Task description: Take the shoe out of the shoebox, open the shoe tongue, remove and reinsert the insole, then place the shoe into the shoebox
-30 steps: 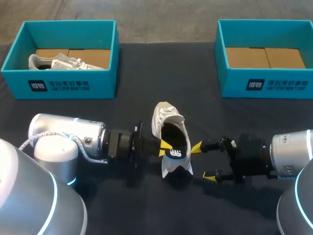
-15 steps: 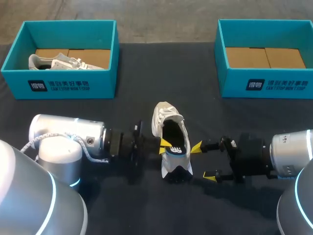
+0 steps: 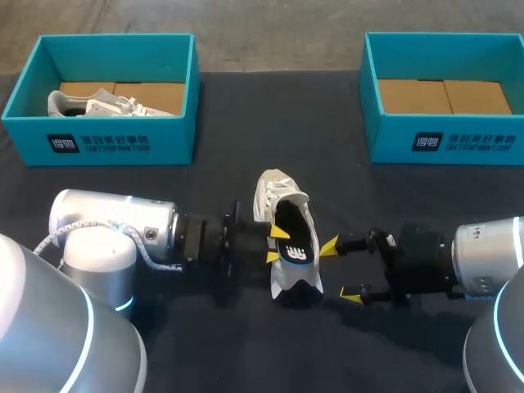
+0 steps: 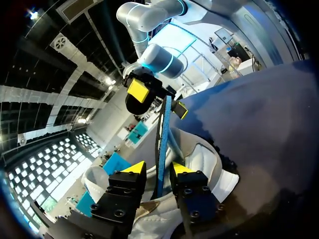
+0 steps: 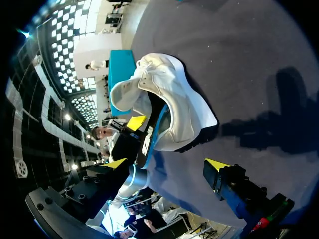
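Head view takes in the dark table [image 3: 246, 123], with the left arm [image 3: 115, 225] and the right arm [image 3: 483, 254] coming in low from either side and pointing at each other. Two teal shoeboxes stand at the far edge, well beyond both claws. The left shoebox [image 3: 106, 143] is ahead of the left arm and holds a pale second shoe [image 3: 106, 105]. The right shoebox [image 3: 458, 141] is ahead of the right arm and shows only its cardboard floor.

The white shoe [image 3: 270, 192] lies on the table between the two claws, out of either box, with its mouth facing up. The dark insole [image 3: 295, 246], blue along its edge, sits partly raised out of the shoe's mouth.

The left claw [image 3: 275, 244] is at the shoe's near side, its fingers a little apart. In the left wrist view the insole stands edge-on between them with a sliver of gap on each side, so it is not clamped.

The right claw [image 3: 341, 271] is spread wide and grips nothing. One yellow tip is just beside the shoe's flank, the other is clear of it, and the shoe lies ahead of the fingers.
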Controlling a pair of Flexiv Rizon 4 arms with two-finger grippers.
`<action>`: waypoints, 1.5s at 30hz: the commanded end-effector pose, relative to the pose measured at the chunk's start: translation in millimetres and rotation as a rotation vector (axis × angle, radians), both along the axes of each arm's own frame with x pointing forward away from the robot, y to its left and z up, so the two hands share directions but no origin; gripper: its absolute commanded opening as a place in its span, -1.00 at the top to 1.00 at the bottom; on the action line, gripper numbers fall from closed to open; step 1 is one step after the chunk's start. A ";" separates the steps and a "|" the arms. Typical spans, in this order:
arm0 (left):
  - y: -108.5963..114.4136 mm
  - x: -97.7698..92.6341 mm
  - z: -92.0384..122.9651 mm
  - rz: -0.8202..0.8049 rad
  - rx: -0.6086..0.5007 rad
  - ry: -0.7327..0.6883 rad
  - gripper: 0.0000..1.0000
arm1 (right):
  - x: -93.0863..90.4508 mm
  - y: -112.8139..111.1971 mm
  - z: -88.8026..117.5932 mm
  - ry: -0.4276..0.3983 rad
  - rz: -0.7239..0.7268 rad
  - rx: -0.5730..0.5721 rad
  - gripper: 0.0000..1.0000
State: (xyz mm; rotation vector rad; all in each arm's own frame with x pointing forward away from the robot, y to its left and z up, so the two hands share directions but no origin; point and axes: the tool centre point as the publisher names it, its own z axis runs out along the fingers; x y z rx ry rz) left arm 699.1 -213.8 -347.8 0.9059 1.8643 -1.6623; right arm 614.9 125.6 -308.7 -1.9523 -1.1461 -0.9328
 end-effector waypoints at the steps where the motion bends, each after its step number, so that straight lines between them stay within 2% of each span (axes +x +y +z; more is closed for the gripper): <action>1: 1.1 -7.5 6.4 -0.006 -0.012 -0.010 0.35 | -1.2 0.6 0.8 0.000 -0.002 -0.003 -1.00; 8: -1.7 -17.5 14.0 -0.038 -0.027 -0.008 0.38 | -1.2 0.6 0.8 0.000 -0.002 -0.003 -1.00; 13: -1.5 -20.1 15.6 -0.045 -0.028 -0.011 0.49 | -1.2 0.6 0.8 0.000 -0.002 -0.003 -1.00; 17: -1.7 -20.9 15.9 -0.048 -0.030 -0.018 1.00 | -1.2 0.6 0.8 0.000 -0.002 -0.003 -1.00; 26: -4.4 -16.9 11.6 -0.052 -0.011 -0.024 1.00 | -1.2 0.6 0.8 0.000 -0.002 -0.003 -1.00; 35: -6.2 -2.7 -3.6 -0.025 0.032 -0.019 1.00 | -1.2 0.6 0.8 0.000 -0.002 -0.003 -1.00; 38: -6.6 7.9 -13.7 -0.010 0.055 -0.009 1.00 | -1.2 0.6 0.8 0.000 -0.002 -0.003 -1.00; 45: -6.8 10.5 -16.8 -0.007 0.061 -0.002 1.00 | -1.2 0.6 0.8 0.000 -0.002 -0.003 -1.00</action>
